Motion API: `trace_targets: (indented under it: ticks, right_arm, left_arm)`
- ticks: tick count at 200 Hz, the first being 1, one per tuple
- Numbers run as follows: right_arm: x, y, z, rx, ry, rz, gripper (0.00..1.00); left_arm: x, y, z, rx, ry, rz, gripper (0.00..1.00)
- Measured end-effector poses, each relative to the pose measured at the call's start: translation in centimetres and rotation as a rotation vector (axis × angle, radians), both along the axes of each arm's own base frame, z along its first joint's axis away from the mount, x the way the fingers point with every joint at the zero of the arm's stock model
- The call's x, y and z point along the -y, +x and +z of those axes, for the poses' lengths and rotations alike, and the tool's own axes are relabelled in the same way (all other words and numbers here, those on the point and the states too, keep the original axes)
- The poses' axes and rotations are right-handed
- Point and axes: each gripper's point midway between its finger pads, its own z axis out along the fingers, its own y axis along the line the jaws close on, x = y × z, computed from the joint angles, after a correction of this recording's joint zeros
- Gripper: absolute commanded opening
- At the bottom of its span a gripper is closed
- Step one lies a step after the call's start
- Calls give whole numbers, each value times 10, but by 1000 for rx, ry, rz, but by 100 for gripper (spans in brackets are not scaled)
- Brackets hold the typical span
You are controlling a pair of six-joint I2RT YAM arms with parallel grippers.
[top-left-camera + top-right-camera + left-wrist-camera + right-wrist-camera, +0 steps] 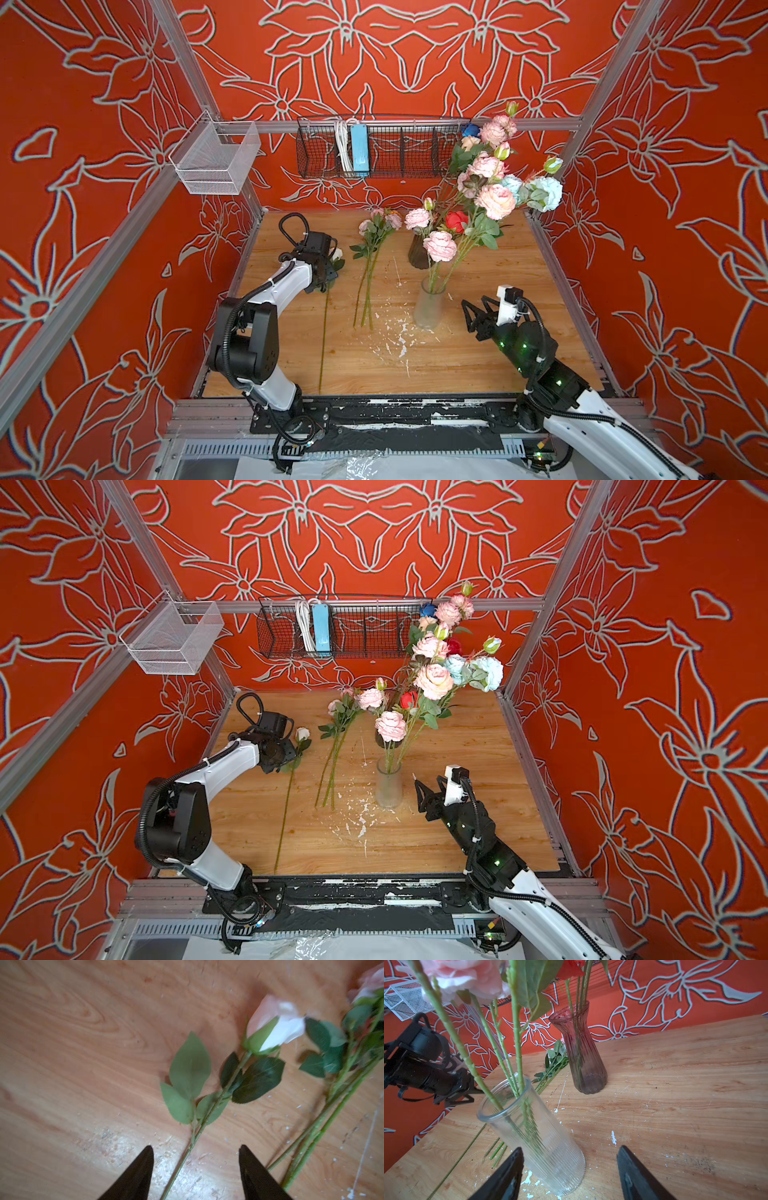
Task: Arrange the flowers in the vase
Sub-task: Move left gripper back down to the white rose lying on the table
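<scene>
Left wrist view | white rose (276, 1026) lying loose near the worktop's (62, 1043) left edge | left hand (196, 1147) spread, stem (180, 1164) straddled, nothing pinched | light, bendy, probably slippery; best gripped on bare stem below leaves (190, 1066)

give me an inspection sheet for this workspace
surface: wooden table, white flecks
job's things: clear vase and dark vase both hold stems; white rose and pink bunch lie on the table
clutter: nothing seen beyond the flecks
pincers: left pincer open over the white rose stem; right pincer open beside the clear vase, apart
cables: black loop on the left arm; white cord by a blue power strip
surroundings: red floral walls, white mesh basket, black wire basket
</scene>
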Motion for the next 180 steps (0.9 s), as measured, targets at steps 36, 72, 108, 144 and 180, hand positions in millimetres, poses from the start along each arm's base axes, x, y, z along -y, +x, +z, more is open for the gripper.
trace_targets:
  ticks: [36,72,108,144,180]
  right_arm:
    - [1,0,-1,-4,2,-9,73]
    - [3,1,-2,-9,6,-22,73]
    - [3,1,-3,-14,10,-24,72]
    - [4,1,-4,-16,9,-27,72]
    - [5,2,-5,-19,5,-36,71]
  left_arm:
    - [13,-29,-38,-126,-71,-42,58]
    - [26,-25,-53,-176,-126,-92,54]
    - [33,-6,-53,-162,-146,-127,38]
    - [37,-5,-53,-161,-150,-151,16]
    - [44,-2,-45,-136,-150,-176,13]
